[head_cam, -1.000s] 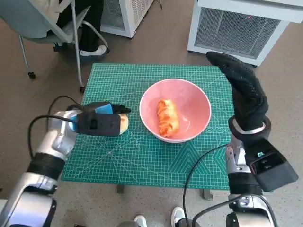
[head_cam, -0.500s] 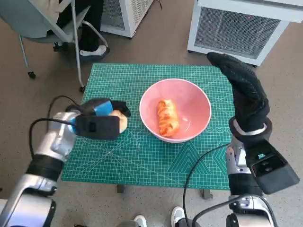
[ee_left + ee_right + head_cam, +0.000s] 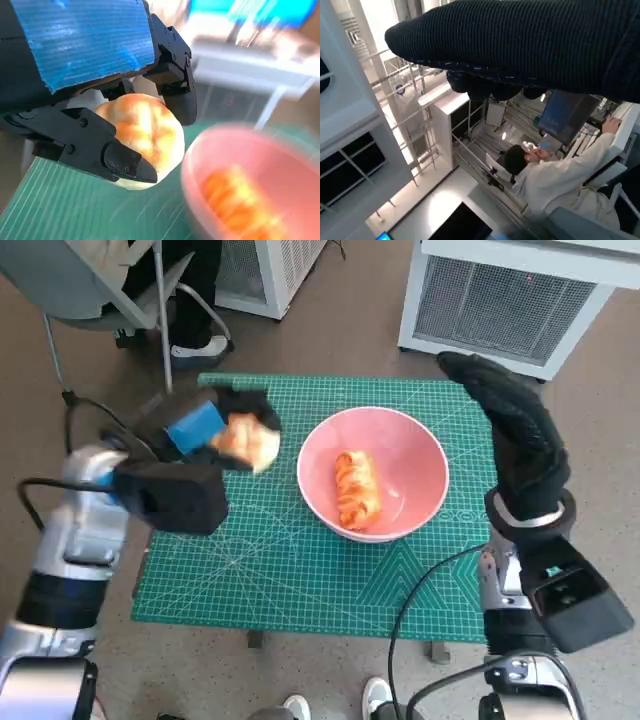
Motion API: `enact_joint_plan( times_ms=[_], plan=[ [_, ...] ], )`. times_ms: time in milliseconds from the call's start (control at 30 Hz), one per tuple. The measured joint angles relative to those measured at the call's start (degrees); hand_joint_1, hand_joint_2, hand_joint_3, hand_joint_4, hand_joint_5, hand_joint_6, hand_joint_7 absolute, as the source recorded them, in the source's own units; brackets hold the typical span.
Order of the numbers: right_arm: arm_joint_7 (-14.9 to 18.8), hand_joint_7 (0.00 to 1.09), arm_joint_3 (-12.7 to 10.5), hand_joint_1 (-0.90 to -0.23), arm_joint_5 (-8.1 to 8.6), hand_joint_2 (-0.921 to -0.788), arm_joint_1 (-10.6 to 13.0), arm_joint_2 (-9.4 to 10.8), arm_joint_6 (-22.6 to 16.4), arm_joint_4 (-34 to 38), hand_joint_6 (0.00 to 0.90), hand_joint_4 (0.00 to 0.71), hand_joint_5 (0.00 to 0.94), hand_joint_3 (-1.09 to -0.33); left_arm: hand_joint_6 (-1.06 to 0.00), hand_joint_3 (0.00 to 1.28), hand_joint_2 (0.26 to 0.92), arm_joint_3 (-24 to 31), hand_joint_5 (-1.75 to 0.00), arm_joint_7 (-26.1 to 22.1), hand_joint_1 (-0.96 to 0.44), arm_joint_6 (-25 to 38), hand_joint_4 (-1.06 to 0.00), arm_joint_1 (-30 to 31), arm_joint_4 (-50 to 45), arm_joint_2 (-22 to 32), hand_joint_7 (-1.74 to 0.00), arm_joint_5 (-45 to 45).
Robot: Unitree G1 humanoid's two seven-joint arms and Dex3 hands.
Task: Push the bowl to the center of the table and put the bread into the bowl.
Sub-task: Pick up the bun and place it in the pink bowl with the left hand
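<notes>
A pink bowl stands at the middle of the green cutting mat, with a twisted orange pastry lying inside it. My left hand holds a round golden bread roll lifted above the mat, just left of the bowl's rim. In the left wrist view the roll sits between the black fingers, and the blurred bowl with the pastry lies beyond. My right hand is raised upright beside the bowl's right side, fingers stretched out, holding nothing.
A white grilled appliance stands behind the table. A chair and a person's legs and shoe are at the back left. A seated person shows in the right wrist view. Black cables hang near the table's front.
My left hand has lifted the roll off the mat and carried it up. The right hand and the bowl have stayed in place.
</notes>
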Motion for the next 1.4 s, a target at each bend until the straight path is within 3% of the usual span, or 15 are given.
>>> enact_joint_plan(
  times_ms=[367, 633, 867, 900, 933, 1000, 1033, 1100, 1133, 1233, 1400],
  plan=[
    [0.11, 0.55, -0.03, -0.604, 0.89, -0.921, 0.20, 0.02, 0.87, -0.30, 0.031, 0.295, 0.000, -0.748, -0.65, 0.10, 0.921, -1.98, -1.15, 3.51, 0.00, -1.68, -0.59, -3.82, -4.53, -5.67, -1.25, 0.77],
    [0.20, 0.55, 0.04, -0.604, 1.25, -0.921, 0.55, 0.07, 1.11, -0.63, 0.029, 0.294, 0.000, -0.749, -0.61, 0.14, 0.921, -7.12, -1.20, 5.34, 0.00, -9.36, -0.55, -9.01, 4.14, -11.03, -1.29, 1.44],
    [0.51, 0.56, 0.04, -0.608, 1.67, -0.921, 1.08, 0.05, 1.55, -1.18, 0.027, 0.290, 0.000, -0.749, -0.51, 0.23, 0.921, -11.58, -1.38, 5.76, 0.00, -11.91, -0.45, -11.88, 13.25, -15.38, -1.31, 3.89],
    [0.53, 0.56, 0.03, -0.609, 1.71, -0.921, 1.16, 0.05, 1.62, -1.29, 0.026, 0.287, 0.000, -0.749, -0.46, 0.27, 0.921, -12.28, -1.07, 5.60, -0.12, -11.95, -0.41, -12.24, 14.61, -15.89, -1.39, 4.31],
    [0.56, 0.56, 0.03, -0.610, 1.73, -0.921, 1.24, 0.05, 1.68, -1.41, 0.026, 0.286, 0.000, -0.749, -0.44, 0.28, 0.921, -12.92, -0.92, 5.14, -0.17, -11.87, -0.42, -12.55, 15.64, -16.25, -1.42, 4.72],
    [0.63, 0.56, 0.04, -0.612, 1.73, -0.921, 1.45, 0.05, 1.72, -1.77, 0.025, 0.283, 0.000, -0.750, -0.38, 0.33, 0.921, -14.05, -0.41, 3.75, -0.27, -11.26, -0.41, -13.18, 17.66, -16.89, -1.51, 5.14],
    [0.66, 0.56, 0.06, -0.613, 1.73, -0.921, 1.58, 0.06, 1.72, -1.97, 0.025, 0.283, 0.000, -0.750, -0.35, 0.31, 0.913, -14.55, -0.33, 2.86, -0.23, -10.91, -0.39, -13.45, 18.74, -17.15, -1.36, 5.29],
    [0.67, 0.56, 0.07, -0.615, 1.72, -0.921, 1.93, 0.06, 1.72, -2.42, 0.022, 0.281, 0.000, -0.751, -0.36, 0.18, 0.916, -15.31, -0.14, 1.67, -0.16, -10.38, -0.33, -13.79, 20.49, -17.52, -0.73, 5.50],
    [0.67, 0.56, 0.06, -0.615, 1.72, -0.921, 2.09, 0.06, 1.72, -2.59, 0.021, 0.281, 0.000, -0.752, -0.38, 0.14, 0.918, -15.62, -0.09, 1.26, -0.15, -10.20, -0.30, -13.88, 21.25, -17.65, -0.52, 5.63],
    [0.67, 0.57, 0.03, -0.616, 1.72, -0.921, 2.48, 0.06, 1.72, -2.98, 0.016, 0.280, 0.000, -0.753, -0.39, 0.08, 0.920, -16.37, -0.03, 0.48, -0.19, -9.42, -0.25, -13.90, 22.58, -17.86, -0.23, 5.95],
    [0.66, 0.57, -0.09, -0.617, 1.71, -0.921, 3.04, 0.04, 1.73, -3.69, 0.009, 0.279, 0.000, -0.755, -0.39, 0.06, 0.921, -17.06, 0.00, 0.54, -0.26, -7.62, -0.22, -13.89, 23.19, -17.95, -0.10, 7.65]
  ],
)
